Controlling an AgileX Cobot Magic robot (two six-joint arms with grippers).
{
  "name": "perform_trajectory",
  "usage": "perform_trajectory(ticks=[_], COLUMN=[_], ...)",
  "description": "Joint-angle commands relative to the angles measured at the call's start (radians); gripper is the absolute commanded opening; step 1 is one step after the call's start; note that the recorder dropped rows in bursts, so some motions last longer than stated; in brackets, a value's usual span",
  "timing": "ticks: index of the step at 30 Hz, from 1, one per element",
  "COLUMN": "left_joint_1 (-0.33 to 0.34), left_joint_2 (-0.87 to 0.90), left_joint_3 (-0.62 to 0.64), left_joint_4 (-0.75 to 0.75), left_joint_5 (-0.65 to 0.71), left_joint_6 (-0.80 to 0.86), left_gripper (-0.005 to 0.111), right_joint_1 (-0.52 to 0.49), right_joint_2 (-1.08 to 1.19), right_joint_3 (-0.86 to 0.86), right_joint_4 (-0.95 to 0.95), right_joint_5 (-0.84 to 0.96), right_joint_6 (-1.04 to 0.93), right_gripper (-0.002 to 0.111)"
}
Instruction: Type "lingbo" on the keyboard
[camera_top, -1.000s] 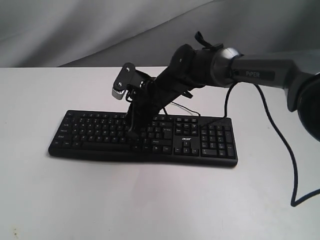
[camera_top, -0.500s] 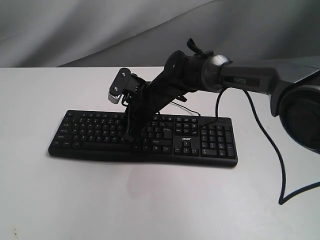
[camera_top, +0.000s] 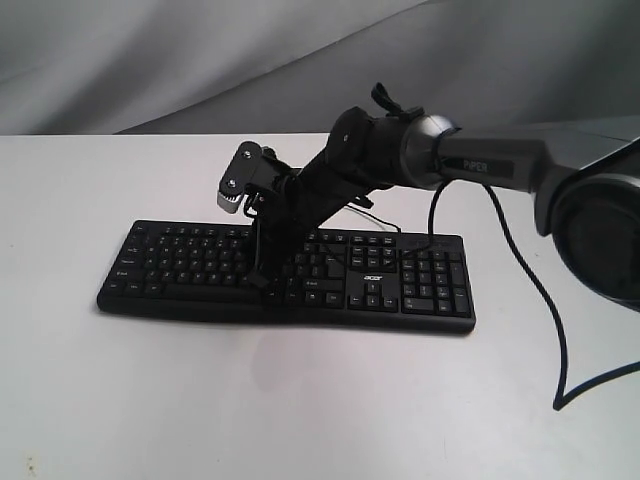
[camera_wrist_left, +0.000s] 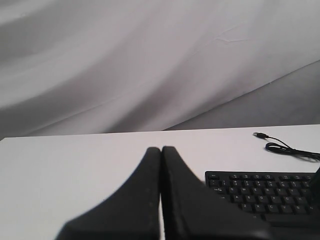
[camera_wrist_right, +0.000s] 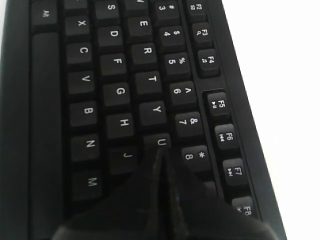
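The long flat black keyboard (camera_top: 400, 290) with small white key legends lies on the white table (camera_top: 300, 400) in the middle of the exterior view, with its thin black cable (camera_wrist_left: 290, 149) behind it. The black right hand (camera_top: 262, 272), on an arm from the upper right of the frame, points down at the keys left of centre. Its two fingers are pressed together and hold nothing, with the tip at the U key (camera_wrist_right: 160, 142), but I cannot tell if it presses. The black left hand (camera_wrist_left: 161, 152) also has its fingers together and holds nothing, above bare table near one end of the keyboard.

Matt black keyboard (camera_top: 190, 266), seemingly plastic
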Motion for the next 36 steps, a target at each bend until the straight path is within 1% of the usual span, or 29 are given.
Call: perform_trajectory(ticks=[1, 13, 19, 29, 36], left_joint_1=[-0.007, -0.007, -0.007, -0.007, -0.007], left_joint_2=[-0.005, -0.005, -0.005, -0.005, -0.005], left_joint_3=[0.005, 0.005, 0.005, 0.005, 0.005], left_joint_4=[0.0, 0.0, 0.0, 0.0, 0.0], left_joint_5=[-0.007, -0.007, -0.007, -0.007, -0.007], left_joint_6=[-0.002, -0.002, -0.002, -0.002, -0.002], left_gripper=[0.001, 0.001, 0.001, 0.001, 0.001], right_joint_1=[0.0, -0.002, 0.002, 0.051, 0.07], right_joint_2=[-0.002, 0.022, -0.027, -0.039, -0.02], right_joint_3=[-0.007, -0.007, -0.007, -0.005, -0.005], right_joint_4=[0.005, 0.001, 0.001, 0.004, 0.006], right_joint_5=[-0.006, -0.029, -0.006, 0.065, 0.053], right_joint_6=[-0.002, -0.002, -0.01, -0.003, -0.01], right_gripper=[0.0, 0.0, 0.0, 0.0, 0.0])
